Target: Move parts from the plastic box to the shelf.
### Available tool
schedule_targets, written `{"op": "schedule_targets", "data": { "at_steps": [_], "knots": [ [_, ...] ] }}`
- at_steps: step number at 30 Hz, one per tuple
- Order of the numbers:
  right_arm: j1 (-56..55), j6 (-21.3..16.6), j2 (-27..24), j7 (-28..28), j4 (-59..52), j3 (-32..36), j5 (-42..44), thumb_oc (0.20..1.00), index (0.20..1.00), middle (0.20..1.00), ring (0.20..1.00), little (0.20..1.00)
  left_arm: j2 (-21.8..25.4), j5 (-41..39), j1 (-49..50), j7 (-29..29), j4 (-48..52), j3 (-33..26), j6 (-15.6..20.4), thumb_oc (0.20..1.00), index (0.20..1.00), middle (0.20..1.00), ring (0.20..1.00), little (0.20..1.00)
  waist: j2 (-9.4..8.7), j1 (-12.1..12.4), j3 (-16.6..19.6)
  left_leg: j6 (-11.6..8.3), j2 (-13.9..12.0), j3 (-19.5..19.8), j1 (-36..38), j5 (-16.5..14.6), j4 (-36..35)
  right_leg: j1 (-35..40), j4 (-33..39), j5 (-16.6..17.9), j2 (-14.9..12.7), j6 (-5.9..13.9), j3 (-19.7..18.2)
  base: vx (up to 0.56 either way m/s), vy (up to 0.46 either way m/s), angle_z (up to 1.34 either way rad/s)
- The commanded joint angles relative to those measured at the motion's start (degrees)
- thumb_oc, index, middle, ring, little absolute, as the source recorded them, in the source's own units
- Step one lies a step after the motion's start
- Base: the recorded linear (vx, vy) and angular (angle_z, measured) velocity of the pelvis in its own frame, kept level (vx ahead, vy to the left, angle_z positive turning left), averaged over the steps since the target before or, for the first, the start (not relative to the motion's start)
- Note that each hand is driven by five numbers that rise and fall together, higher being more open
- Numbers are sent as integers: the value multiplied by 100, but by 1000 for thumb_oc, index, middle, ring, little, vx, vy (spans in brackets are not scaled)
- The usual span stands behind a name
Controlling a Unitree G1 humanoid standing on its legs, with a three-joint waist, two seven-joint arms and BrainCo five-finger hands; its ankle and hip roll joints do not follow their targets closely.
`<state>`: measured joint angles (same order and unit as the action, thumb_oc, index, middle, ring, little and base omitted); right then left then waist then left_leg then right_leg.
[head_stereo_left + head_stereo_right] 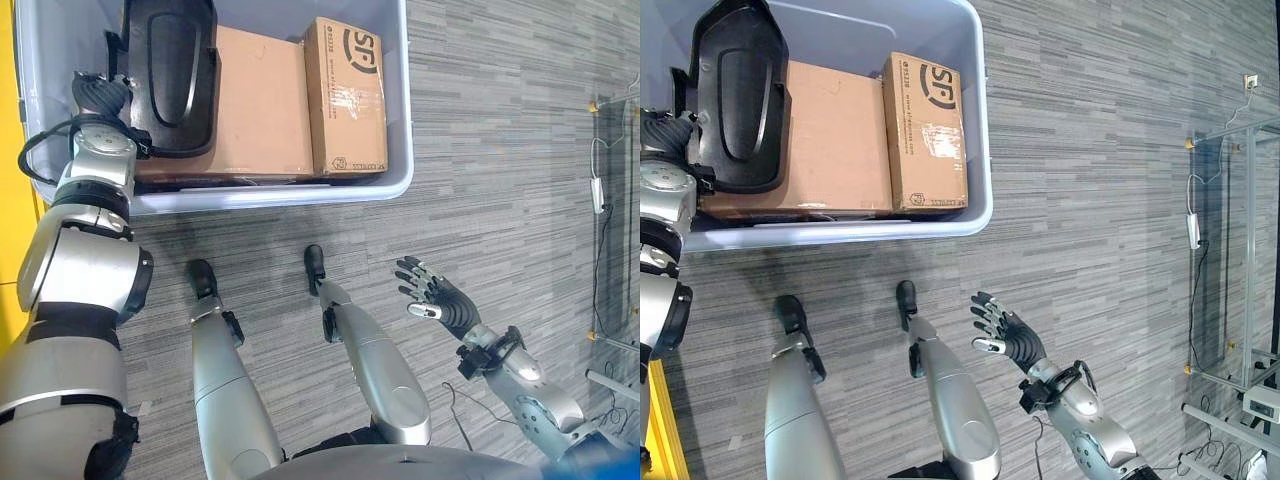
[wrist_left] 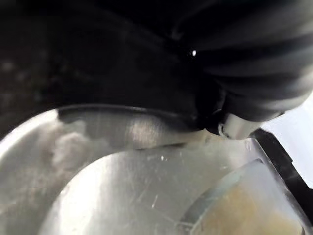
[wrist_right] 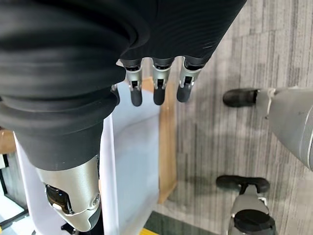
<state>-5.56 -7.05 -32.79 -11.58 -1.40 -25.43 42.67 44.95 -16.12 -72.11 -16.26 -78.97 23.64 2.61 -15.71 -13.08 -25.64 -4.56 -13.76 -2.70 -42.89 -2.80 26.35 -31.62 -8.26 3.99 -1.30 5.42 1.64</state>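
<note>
The pale plastic box (image 1: 300, 190) stands on the floor ahead of me. It holds a large black moulded part (image 1: 170, 70) at its left end, lying over a flat brown carton (image 1: 260, 100), with a narrower carton (image 1: 345, 95) to the right. My left hand (image 1: 98, 97) is inside the box, pressed against the black part's left edge, and the part hides how it grips. My right hand (image 1: 435, 295) hovers open over the carpet, well short of the box, holding nothing. Its straight fingers (image 3: 156, 90) show in the right wrist view.
A metal-framed shelf (image 1: 612, 180) stands at the far right edge, also seen as a frame (image 1: 1240, 250) in the right eye view. Grey striped carpet (image 1: 500, 150) lies between box and shelf. A yellow strip (image 1: 8, 120) runs along the left.
</note>
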Motion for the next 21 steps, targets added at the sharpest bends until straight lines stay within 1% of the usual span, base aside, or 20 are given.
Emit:
{"op": "schedule_targets", "data": {
  "at_steps": [1, 3, 8, 9, 10, 11, 13, 14, 16, 17, 18, 21],
  "knots": [
    [-205, -31, -407, -158, -287, 252, 236, 1000, 1000, 1000, 1000, 1000, 349, 100, 232, 269, 155, -146, 7, 200, 200, 200, 200, 200, -419, 240, -179, -101, -68, -19, 453, -691, 488, 184, -280, 246, -766, 611, -260, -36, -9, -2],
    [-197, -5, -428, -155, -266, 245, 224, 1000, 1000, 1000, 1000, 1000, 317, 57, 335, 298, 177, -220, 6, 200, 200, 200, 200, 200, -376, 273, -172, -129, -45, -27, 576, -625, 360, 276, -259, 260, -793, 605, -242, -39, -23, -3],
    [-233, 49, -373, -127, -132, 287, 172, 1000, 1000, 1000, 1000, 1000, 209, -80, 1025, 439, 236, -721, 41, 200, 200, 200, 200, 200, -219, 402, -63, -193, 69, -59, 1127, -436, -85, 633, -210, 268, -901, 585, -175, -1, -10, -1],
    [-260, 71, -300, -94, -55, 295, 119, 1000, 1000, 1000, 1000, 1000, 106, -148, 1355, 490, 305, -930, 71, 200, 200, 200, 200, 200, -132, 457, -9, -211, 118, -74, 1407, -350, -309, 838, -151, 273, -970, 581, -157, 0, 0, 0],
    [-260, 71, -300, -94, -55, 295, 119, 1000, 1000, 1000, 1000, 1000, 106, -147, 1356, 490, 306, -932, 71, 200, 200, 200, 200, 200, -132, 457, -11, -211, 119, -75, 1410, -349, -311, 841, -151, 274, -970, 581, -158, 56, -24, 1],
    [-292, 79, -248, -77, 5, 336, 45, 1000, 1000, 1000, 1000, 1000, 23, -273, 1661, 544, 481, -1106, 159, 200, 200, 200, 200, 200, -27, 523, 44, -227, 178, -91, 1681, -265, -526, 1068, -87, 276, -1050, 576, -118, 52, -26, 3],
    [-330, 95, -172, -84, 60, 381, -11, 1000, 1000, 1000, 1000, 1000, -46, -346, 2030, 640, 624, -1260, 263, 200, 200, 200, 200, 200, 73, 579, 126, -242, 222, -118, 1938, -205, -719, 1267, -29, 266, -1115, 568, -94, 35, -12, 1],
    [-345, 98, -139, -81, 83, 402, -29, 1000, 1000, 1000, 1000, 1000, -98, -404, 2217, 660, 754, -1338, 322, 200, 200, 200, 200, 200, 108, 591, 154, -214, 284, -160, 1984, -6, -821, 1284, 2, 374, -1183, 543, -84, -23, 8, 8],
    [-378, 124, -104, -76, 132, 462, -91, 1000, 1000, 1000, 1000, 1000, -205, -395, 2594, 754, 944, -1418, 378, 200, 200, 200, 200, 200, 245, 649, 249, -231, 318, -202, 2253, 64, -1033, 1472, 67, 370, -1237, 536, -68, 22, 10, 16],
    [-392, 131, -92, -77, 166, 494, -124, 1000, 1000, 1000, 1000, 1000, -235, -323, 2762, 748, 1084, -1426, 423, 200, 200, 200, 200, 200, 325, 675, 309, -242, 338, -224, 2410, 105, -1163, 1575, 107, 365, -1264, 539, -56, 117, 11, 10],
    [-485, 139, -44, -94, 124, 593, -130, 1000, 1000, 1000, 1000, 1000, -272, -65, 3246, 675, 1564, -1377, 587, 200, 200, 200, 200, 200, 546, 751, 473, -263, 366, -286, 2787, 193, -1449, 1826, 173, 333, -1322, 536, -22, 115, -6, 2],
    [-590, 136, 37, -107, 139, 710, -164, 1000, 1000, 1000, 1000, 1000, -275, 161, 3841, 613, 2329, -1360, 750, 200, 200, 200, 200, 200, 744, 796, 660, -265, 397, -325, 3059, 271, -1672, 2023, 224, 291, -1347, 533, 22, 82, -16, 3]
  ]
}}
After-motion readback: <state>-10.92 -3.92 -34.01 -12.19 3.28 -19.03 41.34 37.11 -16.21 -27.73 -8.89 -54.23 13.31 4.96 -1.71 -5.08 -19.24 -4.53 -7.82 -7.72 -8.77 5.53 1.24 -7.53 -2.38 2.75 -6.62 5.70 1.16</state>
